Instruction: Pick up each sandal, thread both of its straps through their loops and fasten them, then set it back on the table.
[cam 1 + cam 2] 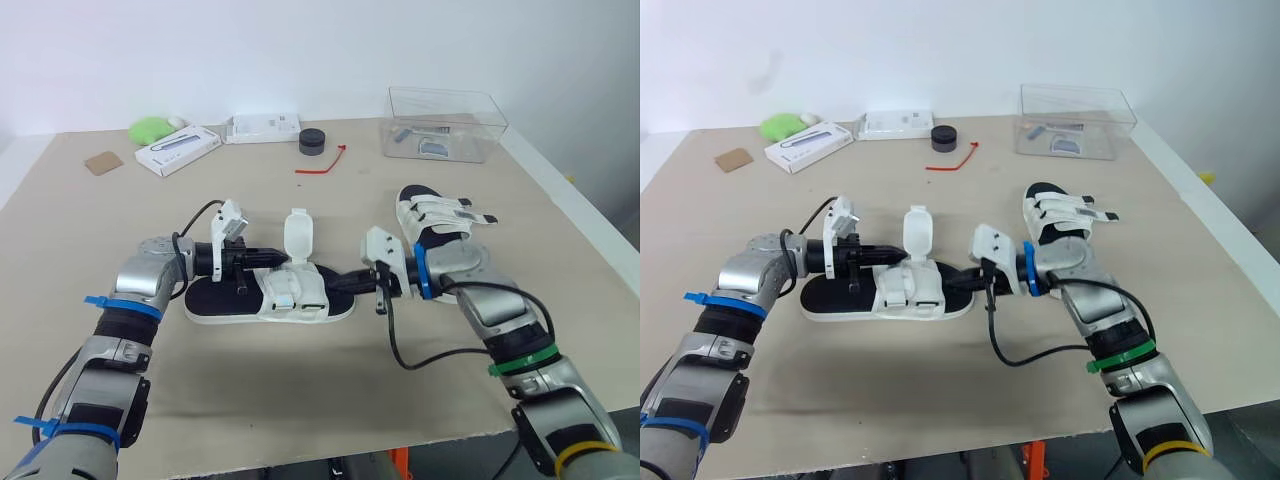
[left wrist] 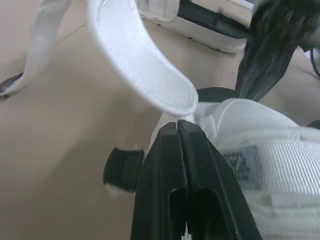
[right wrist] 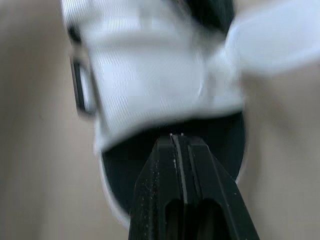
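A sandal (image 1: 226, 298) with a black footbed and white sole lies flat on the table, between my two grippers. One of its white straps (image 1: 299, 232) stands upright and unfastened above the white upper (image 1: 296, 296). My left gripper (image 1: 279, 260) is shut, and its tips (image 2: 177, 123) touch the base of that strap (image 2: 145, 65). My right gripper (image 1: 339, 284) is shut too, its tips (image 3: 176, 135) resting over the black footbed (image 3: 165, 150) at the sandal's other end. A second sandal (image 1: 436, 218) lies to the right, behind my right forearm.
At the back right stands a clear plastic box (image 1: 445, 122). Along the back lie a black round object (image 1: 312, 141), a red tie (image 1: 322, 165), two white boxes (image 1: 178, 150) (image 1: 263, 128), a green object (image 1: 150, 128) and a brown card (image 1: 103, 162).
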`<state>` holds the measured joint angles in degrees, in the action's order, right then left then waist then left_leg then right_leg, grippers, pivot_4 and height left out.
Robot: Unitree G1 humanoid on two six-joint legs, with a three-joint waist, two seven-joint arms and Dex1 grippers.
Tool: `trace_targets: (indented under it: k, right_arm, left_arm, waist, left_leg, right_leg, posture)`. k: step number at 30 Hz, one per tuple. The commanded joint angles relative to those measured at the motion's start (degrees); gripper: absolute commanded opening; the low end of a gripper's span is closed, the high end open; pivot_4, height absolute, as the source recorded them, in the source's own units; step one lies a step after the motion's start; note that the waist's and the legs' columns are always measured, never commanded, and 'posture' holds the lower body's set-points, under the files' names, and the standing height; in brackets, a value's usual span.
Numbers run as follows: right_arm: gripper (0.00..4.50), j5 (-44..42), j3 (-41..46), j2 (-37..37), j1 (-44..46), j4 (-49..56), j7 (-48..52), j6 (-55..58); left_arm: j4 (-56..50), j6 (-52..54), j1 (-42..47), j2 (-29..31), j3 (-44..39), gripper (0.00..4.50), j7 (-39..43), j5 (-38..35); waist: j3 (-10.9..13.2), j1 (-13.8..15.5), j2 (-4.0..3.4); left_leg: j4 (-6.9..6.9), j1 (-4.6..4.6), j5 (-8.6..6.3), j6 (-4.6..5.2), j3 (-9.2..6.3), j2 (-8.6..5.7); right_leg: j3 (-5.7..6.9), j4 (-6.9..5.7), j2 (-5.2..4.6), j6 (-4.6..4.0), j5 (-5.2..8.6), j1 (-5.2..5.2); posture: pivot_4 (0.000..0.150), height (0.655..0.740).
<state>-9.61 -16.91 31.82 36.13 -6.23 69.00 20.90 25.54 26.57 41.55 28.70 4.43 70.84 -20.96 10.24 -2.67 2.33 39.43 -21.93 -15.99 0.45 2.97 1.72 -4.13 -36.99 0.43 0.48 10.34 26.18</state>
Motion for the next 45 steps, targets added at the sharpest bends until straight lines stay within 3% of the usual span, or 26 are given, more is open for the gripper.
trace_targets:
  k: [1,10,18,24,27,32,39,45]
  right_arm:
    - [0.00,0.3,0.4,-0.1,-0.3,1.7,-0.8,-0.8]
    - [0.00,1.7,-0.5,-1.0,-0.2,-0.9,-1.4,-3.7]
    - [0.00,2.1,-0.7,-1.2,1.3,-3.1,-0.3,-5.3]
    - [0.00,2.2,-0.5,-0.8,1.2,-3.0,0.1,-5.4]
    - [0.00,2.3,-0.4,-0.4,1.1,-3.0,0.3,-5.5]
    - [0.00,2.4,-0.2,-0.1,1.6,-3.5,0.3,-5.7]
    - [0.00,2.6,0.0,0.0,2.1,-4.0,0.1,-6.0]
    - [0.00,2.7,0.2,0.4,1.7,-3.5,-0.1,-6.1]
  left_arm:
    - [-4.6,1.8,-1.6,0.9,-1.6,0.05,-1.6,-0.8]
    - [-10.8,6.1,-4.7,1.6,-3.0,0.05,-3.4,-2.7]
    - [-4.7,8.1,1.9,1.2,-5.7,0.05,-6.3,-3.8]
    - [-1.2,18.7,6.9,3.7,-6.7,2.78,-1.1,-8.6]
    - [1.4,21.0,8.7,3.4,-6.5,4.41,-0.9,-8.9]
    - [4.5,27.0,10.5,0.0,-4.8,4.46,0.2,-10.4]
    - [11.4,25.0,14.8,-4.7,-3.4,4.46,0.8,-8.8]
    - [25.1,21.8,22.7,-8.4,-9.7,4.46,-4.4,-9.5]
  waist:
    - [0.0,0.0,0.01]
    - [0.0,0.0,0.01]
    - [0.0,0.0,0.02]
    - [0.0,-0.1,0.02]
    - [0.0,0.0,0.02]
    - [0.0,0.0,0.02]
    - [0.0,0.0,0.02]
    - [0.0,0.0,0.02]
  left_leg:
    - [0.01,0.00,0.00,0.00,-0.03,0.01]
    - [0.02,-0.01,0.01,-0.01,-0.02,0.04]
    - [0.06,0.00,0.05,-0.02,-0.02,0.04]
    - [0.07,-0.02,0.06,-0.02,-0.01,0.04]
    - [0.06,-0.02,0.06,-0.02,-0.03,0.04]
    - [0.12,-0.05,0.06,-0.02,-0.03,0.01]
    - [0.14,-0.07,0.06,-0.03,-0.04,0.00]
    - [0.15,-0.09,0.06,-0.03,-0.04,-0.03]
  right_leg:
    - [-0.01,0.00,0.01,0.00,-0.01,0.00]
    - [0.08,-0.01,0.05,0.00,-0.01,0.00]
    - [0.11,-0.02,0.07,-0.06,-0.08,-0.02]
    - [0.11,-0.02,0.08,-0.04,-0.08,-0.01]
    - [0.11,-0.02,0.09,-0.03,-0.07,-0.01]
    - [0.12,-0.02,0.06,-0.03,-0.08,-0.03]
    - [0.11,-0.02,0.07,-0.04,-0.10,-0.02]
    - [0.11,-0.02,0.06,-0.01,-0.11,-0.02]
  posture:
    - [0.150,0.7400]
    - [0.150,0.7400]
    - [0.150,0.7400]
    - [0.150,0.7400]
    - [0.150,0.7400]
    - [0.150,0.7400]
    - [0.150,0.7400]
    - [0.150,0.7400]
